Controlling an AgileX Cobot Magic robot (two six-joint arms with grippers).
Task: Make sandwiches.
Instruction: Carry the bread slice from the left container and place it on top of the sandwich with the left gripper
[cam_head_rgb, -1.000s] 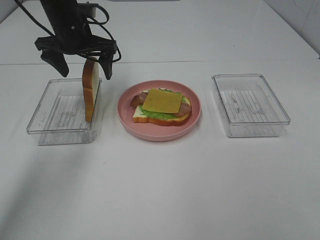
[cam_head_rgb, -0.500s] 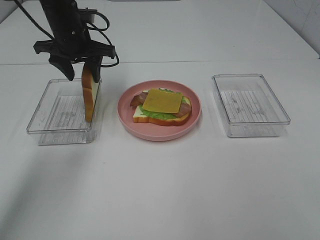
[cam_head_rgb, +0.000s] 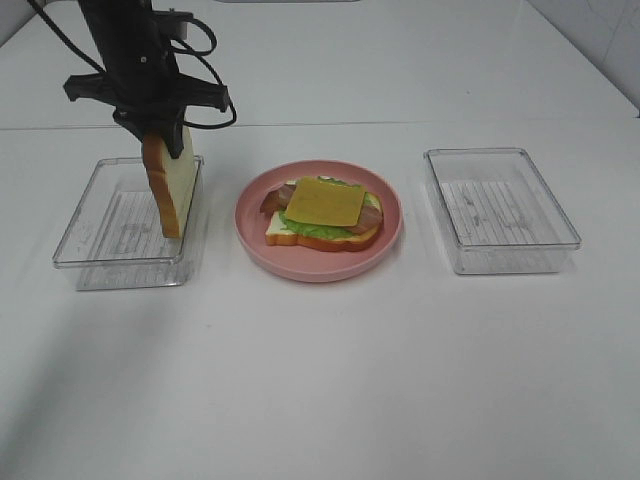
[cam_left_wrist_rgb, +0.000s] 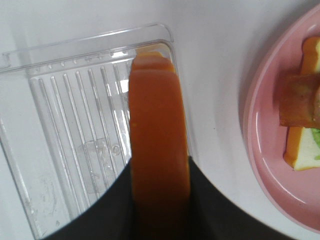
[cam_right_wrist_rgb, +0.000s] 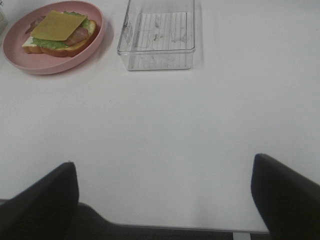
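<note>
Gripping the upright white, orange-crusted bread slice over the left clear plastic tray, the left gripper is clamped, while the right gripper stands wide.

High camera faces down; both wrist views share the pink plate.

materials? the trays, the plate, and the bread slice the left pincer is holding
Trays: clear rigid plastic by the look, glossy, with moulded ribs on the floor and the table showing through.
Pink plate: likely plastic or melamine, smooth, with a soft sheen on the rim.
Bread slice: toy, probably foam or soft plastic; matte white face, uniform orange crust with no crumb texture. Which of the two, I can't tell.
</note>
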